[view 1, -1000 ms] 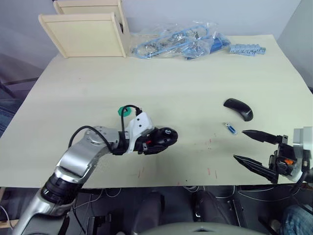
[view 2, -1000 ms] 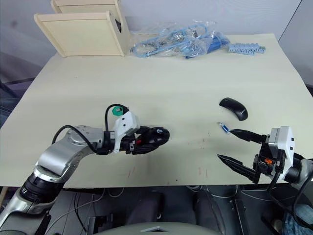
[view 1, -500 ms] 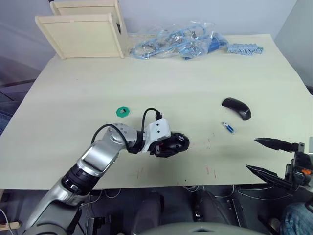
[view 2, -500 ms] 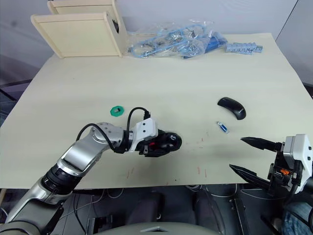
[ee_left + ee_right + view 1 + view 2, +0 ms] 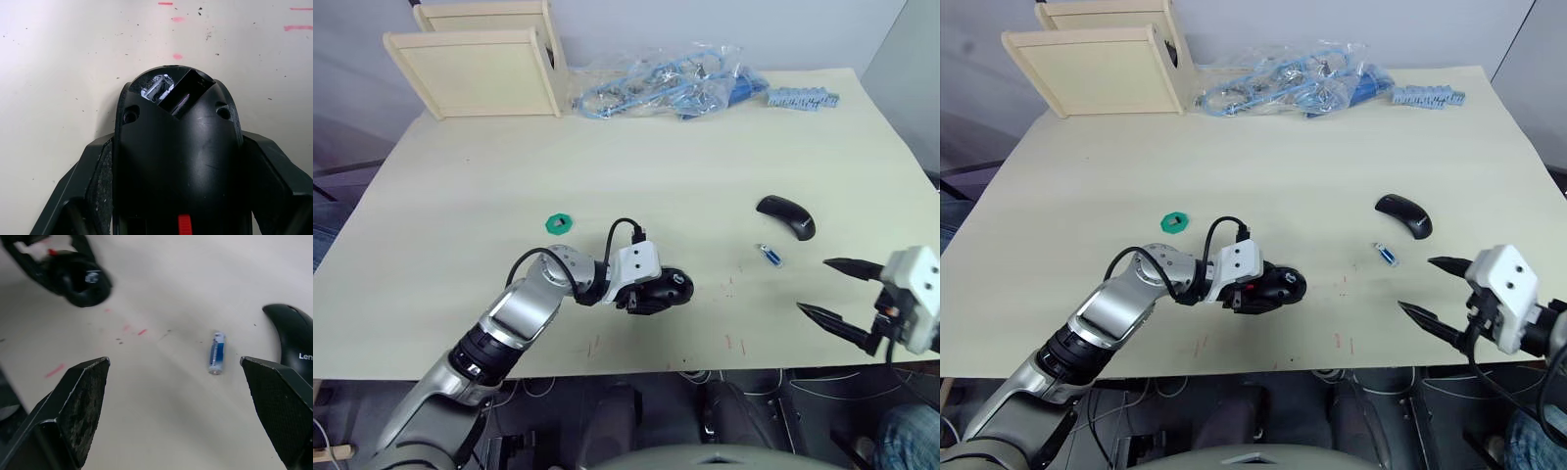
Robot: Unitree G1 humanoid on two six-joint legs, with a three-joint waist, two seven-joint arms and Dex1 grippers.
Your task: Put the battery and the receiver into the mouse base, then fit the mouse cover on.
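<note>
Mouse base: at lower centre of the head view, clamped between the two fingers of the left gripper, resting on the counter. Compartment open, facing up, no battery seated as far as visible.

Battery: right of centre, lying flat on the counter, well apart from the base, near the mouse cover just above it.

Right gripper: lower right, fingers spread wide, holding nothing, apart from the battery.

Step in hand, as judged: pick up the battery.
- Keep the base clamped and level throughout.
- Bring the right gripper over the battery; straddle the cylinder across its width, not its ends.
- Avoid nudging the cover while descending.
- Close gently at mid-length; expect rolling if touched off-centre.
- Check polarity against the compartment spring before insertion.
</note>
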